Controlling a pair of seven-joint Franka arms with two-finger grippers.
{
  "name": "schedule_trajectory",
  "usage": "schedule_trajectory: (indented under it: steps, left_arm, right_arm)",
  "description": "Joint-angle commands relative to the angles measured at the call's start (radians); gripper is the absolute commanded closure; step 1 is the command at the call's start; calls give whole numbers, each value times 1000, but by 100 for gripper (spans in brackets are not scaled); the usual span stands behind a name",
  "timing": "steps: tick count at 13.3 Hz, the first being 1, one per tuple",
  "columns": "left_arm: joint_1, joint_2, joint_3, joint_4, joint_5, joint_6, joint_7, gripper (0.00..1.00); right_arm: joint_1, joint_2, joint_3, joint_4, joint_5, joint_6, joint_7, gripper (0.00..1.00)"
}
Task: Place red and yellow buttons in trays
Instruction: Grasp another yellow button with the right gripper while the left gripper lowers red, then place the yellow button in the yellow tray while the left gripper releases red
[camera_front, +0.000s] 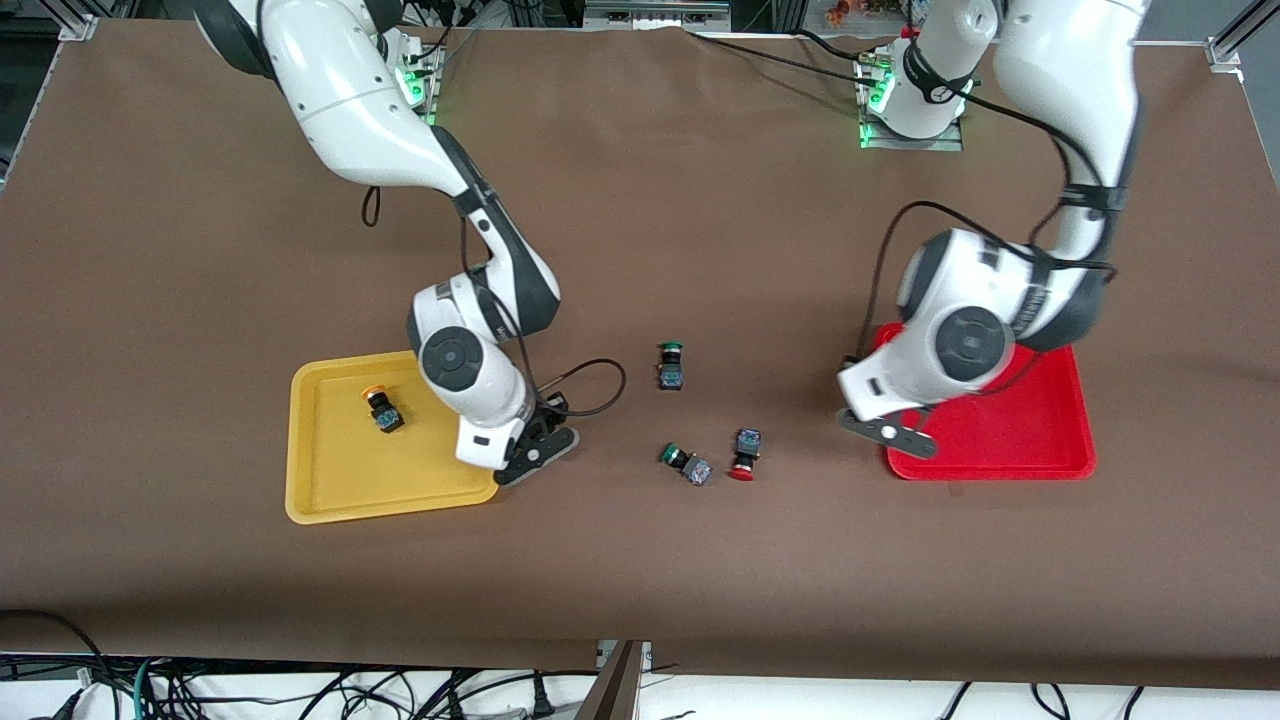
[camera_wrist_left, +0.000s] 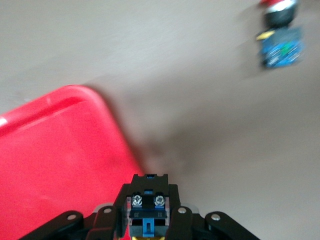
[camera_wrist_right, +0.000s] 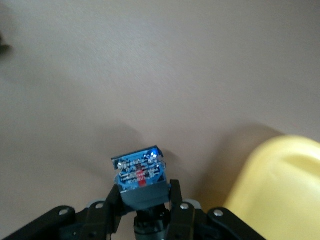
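Red button (camera_front: 744, 455) (green-capped neighbour (camera_front: 685, 463) beside)

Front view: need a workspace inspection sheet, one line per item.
Surface: brown table, nothing spilled.
Job's things: yellow button in yellow tray; red button on table; red tray, nothing seen in it.
Clutter: green button; second green button beside the red one.
Grippers: right gripper by yellow tray's corner, shut on right-held button; left gripper at red tray's edge, shut on left-held button.
Cables: wrist cable loops beside right gripper.
Surroundings: loose cables below table edge.
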Motion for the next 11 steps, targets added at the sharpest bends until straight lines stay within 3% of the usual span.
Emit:
schedule_trajectory:
  steps: [1,4,5,6,7,9,11]
  left_arm:
    - [97,30,-15,-1,18,-4,254,94]
    - [149,69,-15,-47,19,76,342,91]
    - [157,69,-15,-73,19,118,345,83]
    - [166,69,-16,-96,19,141,345,39]
    - [166,66,-16,-94,19,141,347,0]
    - [165,23,-27,-76,7,132,347,0]
    - [154,9,-87,9,-21,96,306,0]
  right_arm:
    - [-66,-94,-2,-3,13,-171,-111,100]
    - [-119,-111,-22,-127,15,-141,-191,100]
    - [-118,-134,-22,-206,16,-74,-190,87]
    - [-120,-157,-22,-297,18,22,-182,28]
    - [-123,-169,-23,-332,25,57,-173,1]
    - [-129,-238,-23,-310,27,-50,-94,0]
    - [-121,-324,-19,-229,19,-246,53,0]
